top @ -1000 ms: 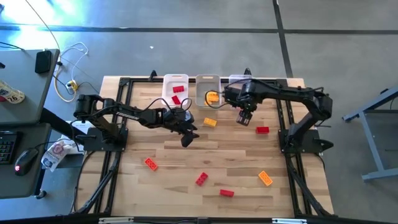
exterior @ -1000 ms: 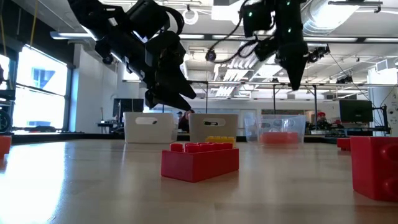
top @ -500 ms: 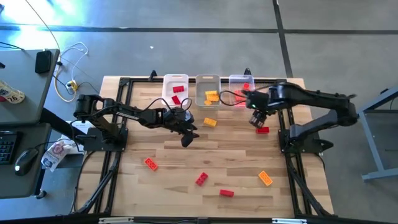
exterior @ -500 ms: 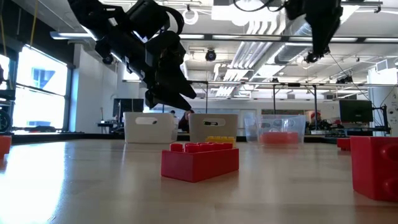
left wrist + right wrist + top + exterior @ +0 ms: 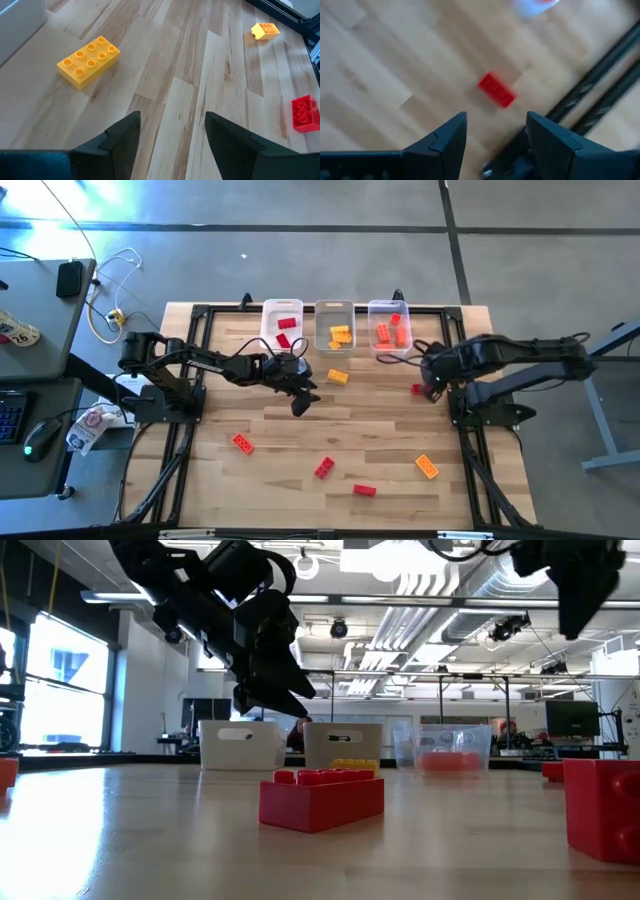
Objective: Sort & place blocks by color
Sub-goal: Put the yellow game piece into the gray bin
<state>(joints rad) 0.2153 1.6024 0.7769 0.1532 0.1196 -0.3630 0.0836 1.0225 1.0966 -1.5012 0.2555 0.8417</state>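
Loose blocks lie flat on the wooden table: a yellow one (image 5: pixel 338 376), an orange-red one (image 5: pixel 242 442), two red ones (image 5: pixel 324 468) (image 5: pixel 364 490), an orange one (image 5: pixel 427 467) and a red one (image 5: pixel 418 389) near the right arm's base. More blocks lie in the three bins. My left gripper (image 5: pixel 300 402) (image 5: pixel 172 117) hangs open and empty above the table's middle, near the yellow block (image 5: pixel 88 61). My right gripper (image 5: pixel 430 380) (image 5: pixel 496 120) hovers open, high above the red block (image 5: pixel 496 90), which shows blurred between its fingers.
Three bins stand in a row at the far edge: the left one (image 5: pixel 283 325) with red blocks, the middle one (image 5: pixel 335 325) with yellow-orange, the right one (image 5: pixel 390 328) with orange-red. Black frame rails (image 5: pixel 458 380) run along both table sides. A red block (image 5: pixel 320 798) sits close to the low camera.
My right gripper has swung from in front of the bins toward the table's right edge and now stands over the red block there. It rose as it went. The right bin, covered by the arm before, shows again. The left arm has kept still.
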